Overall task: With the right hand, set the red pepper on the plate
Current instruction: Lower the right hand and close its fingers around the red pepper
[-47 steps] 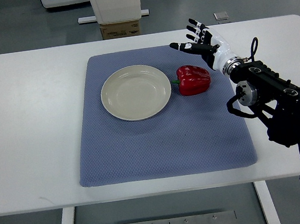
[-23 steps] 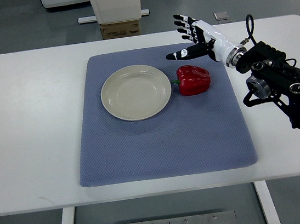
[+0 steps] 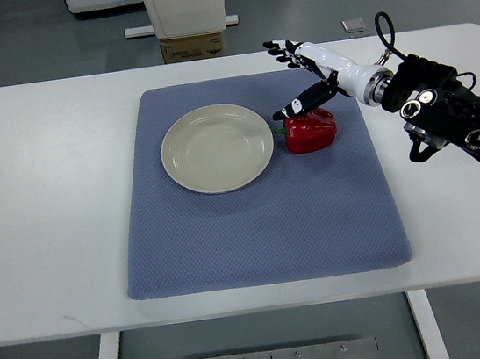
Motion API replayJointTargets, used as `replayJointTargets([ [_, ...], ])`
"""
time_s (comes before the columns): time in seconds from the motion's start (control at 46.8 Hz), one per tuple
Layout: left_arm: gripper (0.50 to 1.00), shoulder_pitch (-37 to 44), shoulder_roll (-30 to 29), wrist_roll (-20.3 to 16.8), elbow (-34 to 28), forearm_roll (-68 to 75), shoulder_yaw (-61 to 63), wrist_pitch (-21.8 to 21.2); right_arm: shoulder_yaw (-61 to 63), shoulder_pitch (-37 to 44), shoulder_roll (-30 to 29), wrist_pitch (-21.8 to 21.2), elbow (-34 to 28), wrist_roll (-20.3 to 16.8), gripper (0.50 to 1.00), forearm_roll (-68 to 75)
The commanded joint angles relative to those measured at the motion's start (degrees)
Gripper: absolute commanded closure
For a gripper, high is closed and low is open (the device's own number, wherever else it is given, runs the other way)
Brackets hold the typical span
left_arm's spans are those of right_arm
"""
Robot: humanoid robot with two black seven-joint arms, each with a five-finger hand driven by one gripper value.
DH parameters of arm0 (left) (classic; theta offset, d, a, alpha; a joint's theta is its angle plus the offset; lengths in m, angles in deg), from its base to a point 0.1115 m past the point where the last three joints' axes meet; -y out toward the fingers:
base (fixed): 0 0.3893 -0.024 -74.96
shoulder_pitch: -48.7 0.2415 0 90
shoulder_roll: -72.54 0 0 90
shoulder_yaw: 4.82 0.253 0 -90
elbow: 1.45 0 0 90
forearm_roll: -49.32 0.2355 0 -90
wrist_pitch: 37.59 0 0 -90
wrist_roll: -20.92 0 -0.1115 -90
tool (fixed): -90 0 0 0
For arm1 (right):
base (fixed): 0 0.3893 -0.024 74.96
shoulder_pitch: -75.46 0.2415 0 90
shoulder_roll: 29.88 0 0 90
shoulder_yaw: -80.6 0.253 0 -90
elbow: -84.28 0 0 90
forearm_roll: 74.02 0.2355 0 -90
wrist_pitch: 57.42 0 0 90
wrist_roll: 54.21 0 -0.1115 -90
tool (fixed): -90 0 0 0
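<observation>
Red and glossy, the red pepper (image 3: 310,129) lies on a blue-grey textured mat (image 3: 263,221) that covers the middle of a white table (image 3: 40,206), seen from steeply above. The pepper sits just to the right of a round cream plate (image 3: 217,148), close to its rim but not on it, with its green stem pointing toward the plate. The plate is bare. The right hand (image 3: 304,74), white with black fingertips, reaches in from the right edge on a black arm (image 3: 448,112) and hangs over the far side of the pepper. Its fingers (image 3: 280,47) are spread apart and hold nothing; the thumb (image 3: 299,104) points down and left, its tip at the pepper's top near the stem, though whether it touches cannot be told. A cardboard box (image 3: 193,46) stands on the floor beyond the table's far edge
</observation>
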Motion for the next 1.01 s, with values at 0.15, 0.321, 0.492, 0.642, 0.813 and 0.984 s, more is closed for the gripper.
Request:
replayJointTargets([
  [0.15, 0.5, -0.09, 0.0, 0.0, 0.0, 0.0, 0.0, 0.01, -8.21, 3.61, 0.29, 0.1, 0.02, 1.38, 0.507, -1.5],
  [0.321, 0.5, -0.01, 0.0, 0.0, 0.0, 0.0, 0.0, 0.01, -14.55, 5.64, 0.29, 0.1, -0.06, 2.97, 0.507, -2.12],
  [0.492, 0.5, -0.01, 0.0, 0.0, 0.0, 0.0, 0.0, 0.01, -17.45, 6.34, 0.56, 0.1, 0.02, 3.32, 0.507, -2.3],
  [0.642, 0.5, -0.01, 0.0, 0.0, 0.0, 0.0, 0.0, 0.01, -20.17, 6.78, 0.56, 0.19, 0.11, 3.32, 0.507, -2.65],
  [0.813, 0.5, -0.01, 0.0, 0.0, 0.0, 0.0, 0.0, 0.01, -21.76, 6.69, 0.56, 0.36, 0.81, 3.14, 0.513, -2.91],
  [0.984, 0.5, -0.01, 0.0, 0.0, 0.0, 0.0, 0.0, 0.01, -22.37, 6.6, 0.56, 0.98, 1.17, 3.06, 0.527, -3.0],
])
